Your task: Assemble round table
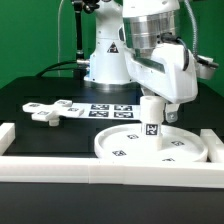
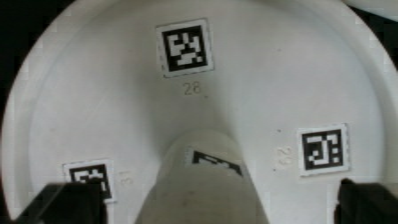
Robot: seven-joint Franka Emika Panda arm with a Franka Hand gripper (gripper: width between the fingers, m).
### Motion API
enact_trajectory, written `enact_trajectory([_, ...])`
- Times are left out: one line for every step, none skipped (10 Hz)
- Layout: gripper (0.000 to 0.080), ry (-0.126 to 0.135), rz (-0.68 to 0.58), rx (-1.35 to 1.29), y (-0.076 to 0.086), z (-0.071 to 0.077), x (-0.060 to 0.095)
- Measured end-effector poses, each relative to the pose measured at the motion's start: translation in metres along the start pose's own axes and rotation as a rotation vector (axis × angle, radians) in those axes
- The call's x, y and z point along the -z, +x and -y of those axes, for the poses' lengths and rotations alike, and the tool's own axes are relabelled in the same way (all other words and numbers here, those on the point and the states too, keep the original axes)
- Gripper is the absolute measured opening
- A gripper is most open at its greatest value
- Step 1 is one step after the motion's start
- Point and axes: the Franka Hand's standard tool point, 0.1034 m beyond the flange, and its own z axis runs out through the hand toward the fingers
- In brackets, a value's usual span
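A long white rail [image 1: 100, 172] lies across the front of the black table [image 1: 40, 145], with shorter rail pieces at the exterior view's left [image 1: 8, 135] and right [image 1: 214, 146]; just behind the front rail, toward the exterior view's right, the round disc [image 1: 150, 146] lies flat with its rim up and several square tags on its face; the short leg [image 1: 150, 120] stands upright at the middle of the disc, its lower end touching it, a tag on its side; the claw [image 1: 150, 100] hangs straight above, reaching down around the top of the leg; in the wrist view the dark fingers [image 2: 54, 200] stand wide apart on either side of the leg, with bare disc showing between them and it, so the claw looks open and grips nothing; farther back, toward the exterior view's left and well apart from the disc, the cross-shaped foot [image 1: 50, 110] lies flat on the table; beside it, nearer the middle, the marker board [image 1: 110, 108] lies flat; behind that stands the arm's white base [image 1: 105, 55] against a green backdrop [image 1: 30, 40].
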Motion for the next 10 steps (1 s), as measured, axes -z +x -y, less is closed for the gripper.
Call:
enact_trajectory([0.0649,0.002,-0.002,0.023,0.0016,0.0,0.0012])
enact_trajectory([0.0649,0.0,-0.001,0.104,0.0011,-0.0003,0.0])
enact_trajectory([0.0649,-0.001,-0.001,0.197,0.0012,-0.0006,-0.0004])
enact_trajectory([0.0649,-0.001,-0.001,0.267,0.0012,-0.0007,-0.0006])
enact_trajectory([0.0649,-0.005,-0.004,0.354,0.0018,-0.001,-0.0008])
enact_trajectory([0.0649,-0.016,-0.025,0.548,0.0041,-0.0007,-0.0002])
enact_trajectory([0.0649,-0.023,-0.064,0.76,0.0059,0.0038,0.0016])
enact_trajectory([0.0649,-0.029,-0.071,0.873,0.0061,0.0049,0.0024])
enact_trajectory([0.0649,-0.048,-0.083,1.04,0.006,0.0057,0.0035])
enact_trajectory([0.0649,-0.062,-0.098,1.172,0.0053,0.0072,0.0045])
